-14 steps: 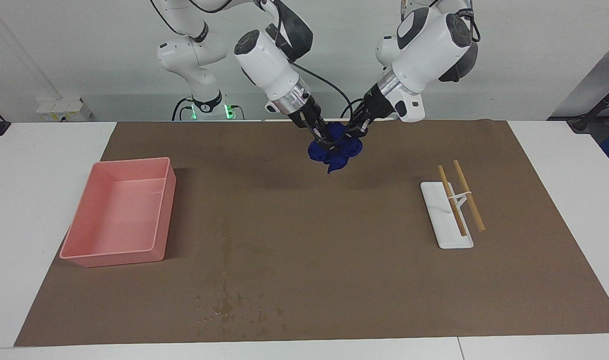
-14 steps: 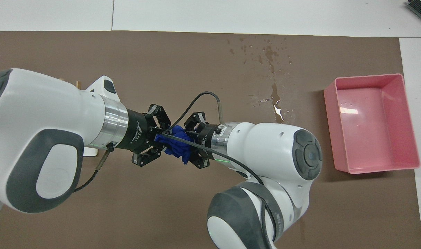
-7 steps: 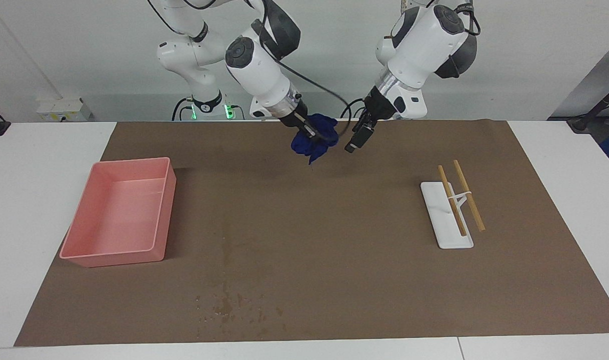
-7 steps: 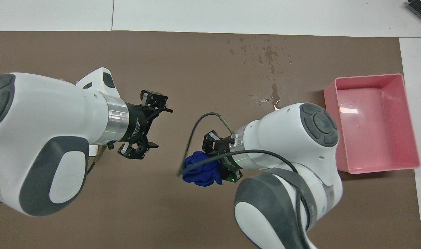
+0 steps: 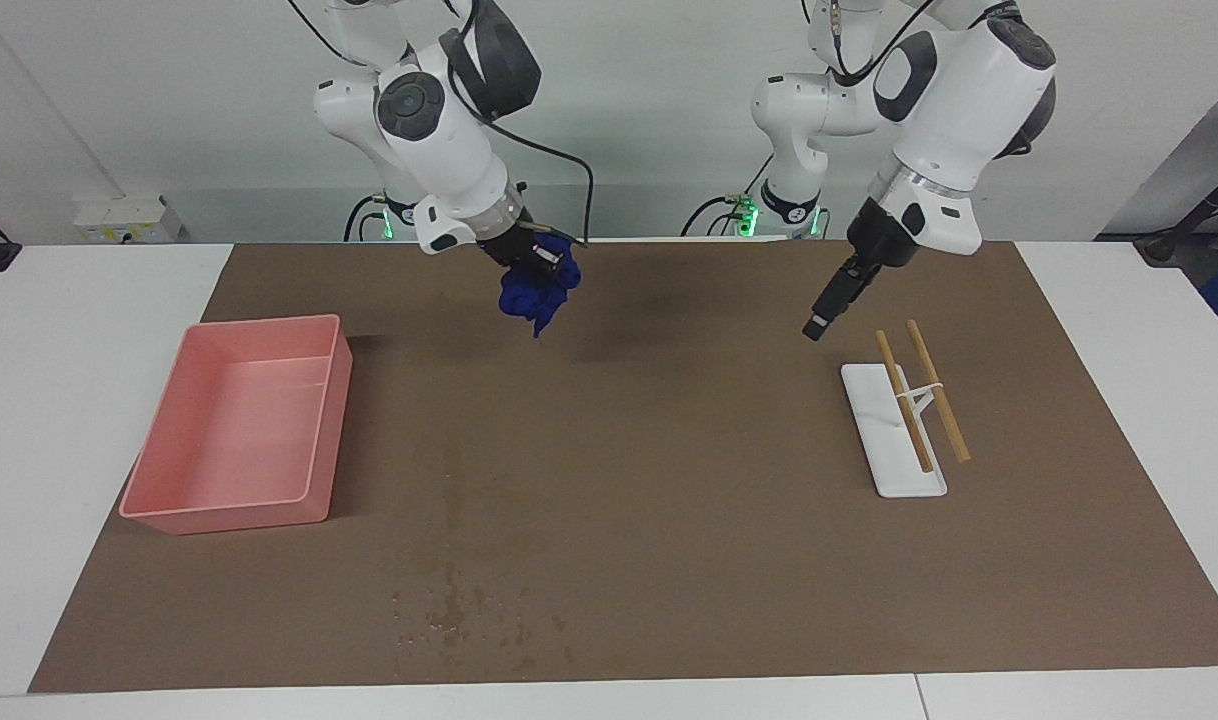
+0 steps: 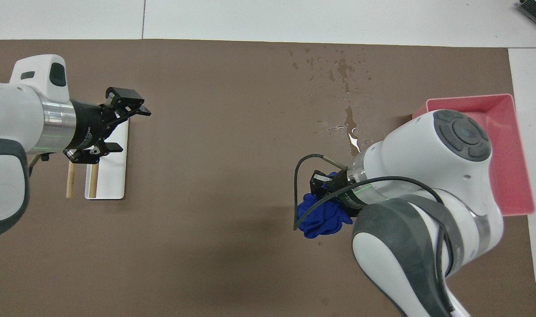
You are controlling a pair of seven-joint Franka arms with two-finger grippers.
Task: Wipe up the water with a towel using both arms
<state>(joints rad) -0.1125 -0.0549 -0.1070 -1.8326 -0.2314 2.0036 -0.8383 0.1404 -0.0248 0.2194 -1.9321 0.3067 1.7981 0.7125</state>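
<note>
The blue towel [image 5: 537, 288] hangs as a lumpy wad from my right gripper [image 5: 529, 262], which is shut on it and holds it in the air over the brown mat [image 5: 669, 480], near the mat's edge by the robots. It also shows in the overhead view [image 6: 321, 216] under the right gripper [image 6: 327, 193]. The water [image 5: 454, 560] is a faint streak with blotches on the mat, farther from the robots than the towel, and shows in the overhead view [image 6: 349, 125]. My left gripper [image 5: 817, 322] is open and empty, raised over the white holder's end [image 6: 129, 130].
A pink tray [image 5: 334, 400] stands at the right arm's end of the mat, its rim [image 6: 470, 97] partly under the right arm. A white holder [image 5: 884, 440] with two wooden chopsticks [image 5: 937, 390] lies toward the left arm's end.
The left gripper let go of the towel and swung away toward the chopstick holder. The right gripper carried the towel toward the pink tray's end.
</note>
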